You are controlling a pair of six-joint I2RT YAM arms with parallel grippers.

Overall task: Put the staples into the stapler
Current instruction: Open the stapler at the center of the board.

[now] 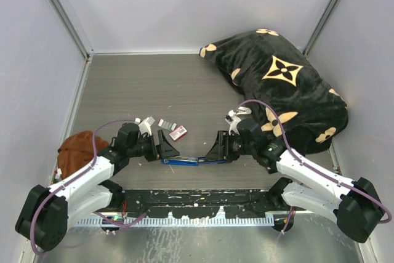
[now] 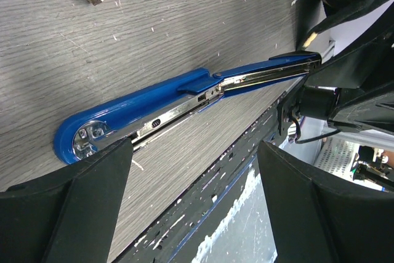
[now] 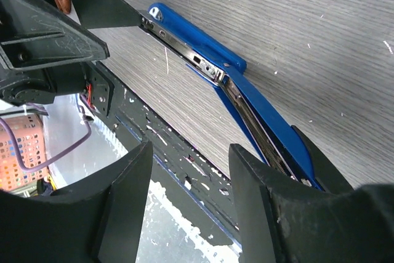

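The blue stapler (image 1: pixel 189 161) lies opened out, its right half tilted up, on the grey table between my two grippers, its silver channel facing up. The left wrist view shows it along its length (image 2: pixel 154 100), and so does the right wrist view (image 3: pixel 203 47). My left gripper (image 1: pixel 166 149) is open and empty (image 2: pixel 194 201), with one finger (image 2: pixel 92 170) at the stapler's rounded end. My right gripper (image 1: pixel 218 148) is open and empty (image 3: pixel 191 201), with one finger (image 3: pixel 289 195) over the stapler's other end. A small greyish piece (image 1: pixel 165 124) lies behind the left gripper; I cannot tell if it is the staples.
A red-and-white box (image 1: pixel 178 132) and a small white piece (image 1: pixel 148 121) lie just behind the stapler. A black cushion with beige flowers (image 1: pixel 283 84) fills the back right. A brown object (image 1: pixel 77 149) sits at the left wall. A scuffed black strip (image 1: pixel 197 201) runs along the near edge.
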